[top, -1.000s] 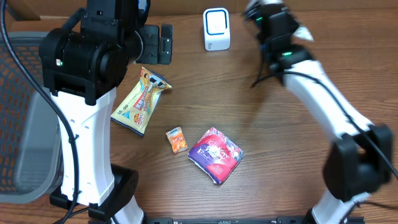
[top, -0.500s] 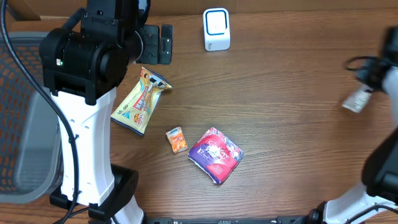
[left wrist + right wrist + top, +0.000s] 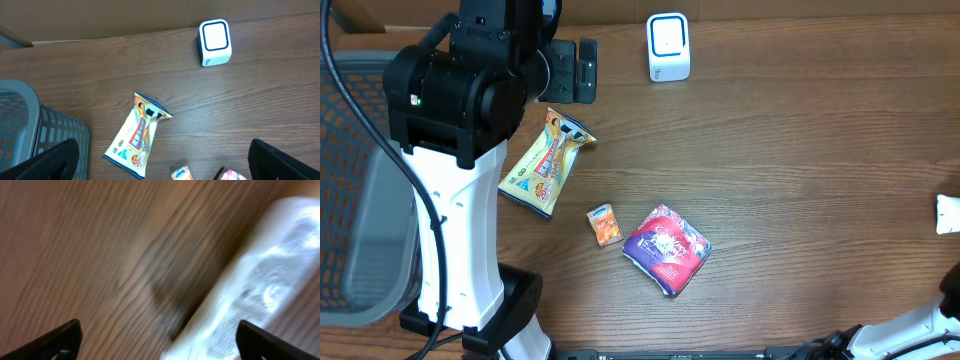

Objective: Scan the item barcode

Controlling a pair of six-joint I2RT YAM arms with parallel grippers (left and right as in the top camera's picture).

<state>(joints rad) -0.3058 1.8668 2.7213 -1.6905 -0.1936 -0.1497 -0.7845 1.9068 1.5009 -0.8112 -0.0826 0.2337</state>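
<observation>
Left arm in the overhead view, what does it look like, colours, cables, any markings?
The left arm has white link housings and bulky black joint housings, one carrying a small green light. Black cables loop along its side. Its end effector fingers are plain black. No lettering is visible.

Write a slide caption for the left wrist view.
White barcode scanner at the far edge of the wooden table, yellow snack packet lying flat nearer the camera, grey mesh basket at left.

The left arm [image 3: 450, 150] stands at 9 o'clock, its wrist reaching toward 11 o'clock. The left gripper [image 3: 165, 162] has its jaws spread wide. Only the base of the right arm [image 3: 920, 320] shows, at 4 o'clock. The right gripper [image 3: 157, 340] also gapes wide, in a blurred view.
</observation>
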